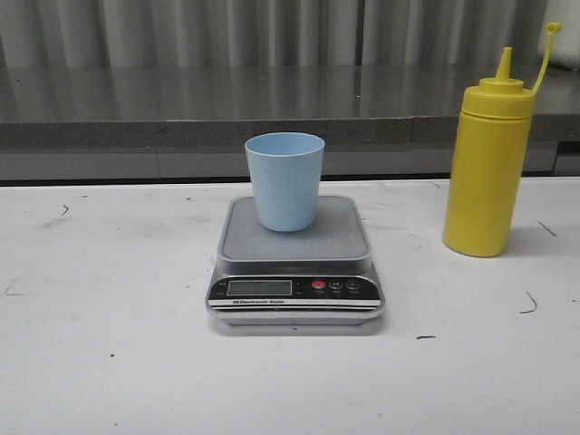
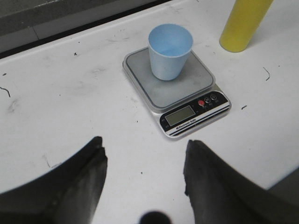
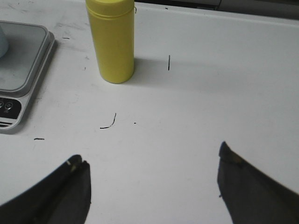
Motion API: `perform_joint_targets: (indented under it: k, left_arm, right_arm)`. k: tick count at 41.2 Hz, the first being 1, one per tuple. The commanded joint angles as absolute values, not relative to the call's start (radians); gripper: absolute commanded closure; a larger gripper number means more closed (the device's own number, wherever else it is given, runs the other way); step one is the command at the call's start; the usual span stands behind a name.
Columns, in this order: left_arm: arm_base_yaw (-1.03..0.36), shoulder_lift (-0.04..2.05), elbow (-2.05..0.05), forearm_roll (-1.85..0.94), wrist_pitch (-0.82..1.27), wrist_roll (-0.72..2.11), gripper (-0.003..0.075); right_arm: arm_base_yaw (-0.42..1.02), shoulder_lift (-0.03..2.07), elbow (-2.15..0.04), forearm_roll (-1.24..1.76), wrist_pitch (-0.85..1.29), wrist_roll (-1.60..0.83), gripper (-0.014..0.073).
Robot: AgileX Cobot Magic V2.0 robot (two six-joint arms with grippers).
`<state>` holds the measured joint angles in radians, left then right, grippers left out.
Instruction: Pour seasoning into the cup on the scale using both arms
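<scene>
- Front view: A pale blue cup (image 1: 285,179) stands upright on the brushed-steel platform of a digital kitchen scale (image 1: 297,263), toward the platform's far edge, on a scuffed white table (image 1: 109,362). The yellow squeeze bottle of seasoning (image 1: 488,168) stands upright to the right of the scale, clear of it, its cone nozzle uncapped and the tethered cap (image 1: 552,29) standing up beside it. Neither arm appears in this view; nothing has been grasped, so the job looks to be at its start.
- Left wrist view: The left gripper (image 2: 145,179) hangs above the table on the near side of the scale, fingers partly open and holding nothing. The cup's interior shows only pale blue plastic and appears empty. The scale's display (image 2: 180,115) cannot be read.
- Right wrist view: The right gripper (image 3: 152,184) is spread wide and empty, with the bottle well ahead of it and standing just beside the scale's right edge. The bottle is opaque, so its fill level cannot be told.
- The step in hand, by this reading, is taking the bottle: the right claw would do best to close around the mid-body, squarely and firmly enough not to slip, keeping it upright until the nozzle is over the cup. The left claw is well placed to steady the cup, since a tipped light tumbler would spoil the weighing.
</scene>
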<state>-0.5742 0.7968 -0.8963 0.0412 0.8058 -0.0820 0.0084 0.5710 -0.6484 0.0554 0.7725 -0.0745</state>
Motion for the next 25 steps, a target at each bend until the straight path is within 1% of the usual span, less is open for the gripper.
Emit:
perform_joint_targets:
  k: [1,7,11,25]
  left_arm:
    - [-0.581,0.687,-0.847,0.044,0.736,-0.084,0.0355]
    - [-0.581,0.558,-0.759,0.044,0.738,-0.084,0.0356]
    - [-0.581,0.508,-0.729,0.044,0.738,-0.084,0.0355]
    - [-0.581,0.492,-0.717,0.044,0.738,-0.084,0.0355]
  right_arm:
    - [0.007,0.580,-0.681,0.054,0.708,-0.086,0.0013]
    - [0.007,0.580,-0.681,0.054,0.708,-0.086,0.0013]
    - [0.007,0.580,-0.681,0.054,0.708,-0.086,0.0013]
    - [0.007,0.580,-0.681,0.054,0.708,-0.086,0.0013]
